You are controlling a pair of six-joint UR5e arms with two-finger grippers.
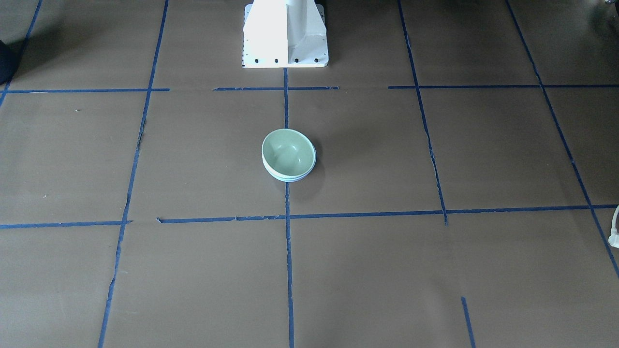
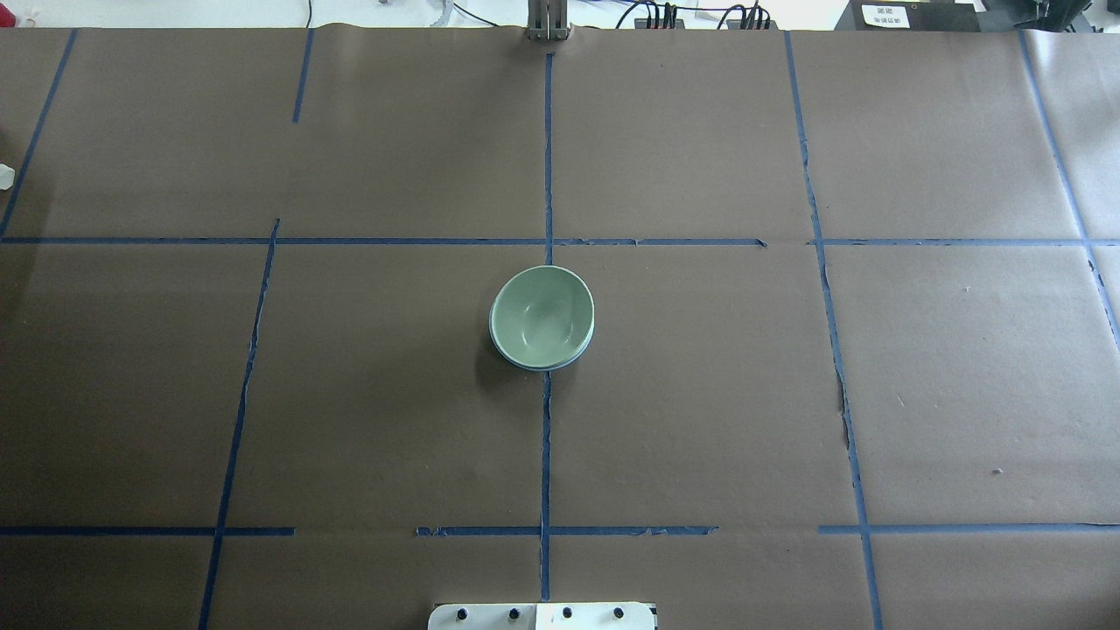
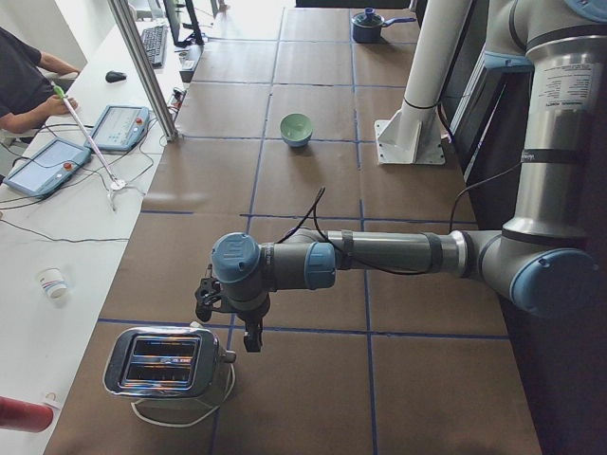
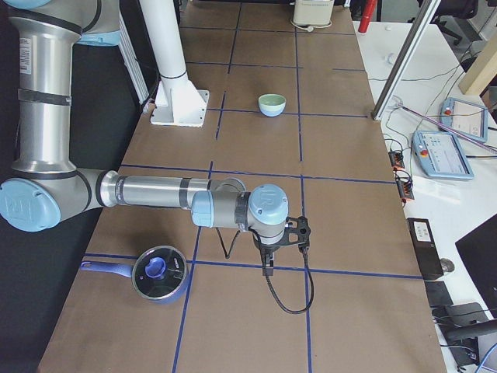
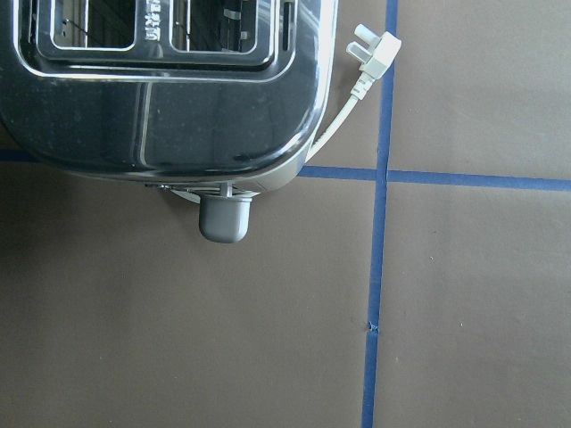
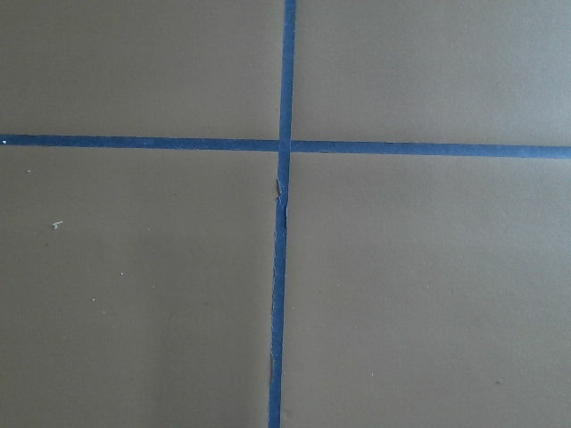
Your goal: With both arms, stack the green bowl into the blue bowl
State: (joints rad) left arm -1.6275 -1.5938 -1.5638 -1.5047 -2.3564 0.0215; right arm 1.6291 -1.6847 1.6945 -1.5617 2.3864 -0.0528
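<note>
The green bowl sits nested upright inside the blue bowl at the middle of the table, and only a thin blue rim shows under it. The pair also shows in the overhead view. Both arms are far from the bowls, at the table's two ends. My left gripper hangs next to a toaster, and it is open. My right gripper hovers over a tape crossing, and it is open too. Neither wrist view shows any fingers.
A chrome toaster with a white plug lies under the left wrist. A blue pot with a glass lid stands near the right arm. The white pedestal is behind the bowls. Operators' tablets lie on the side desk.
</note>
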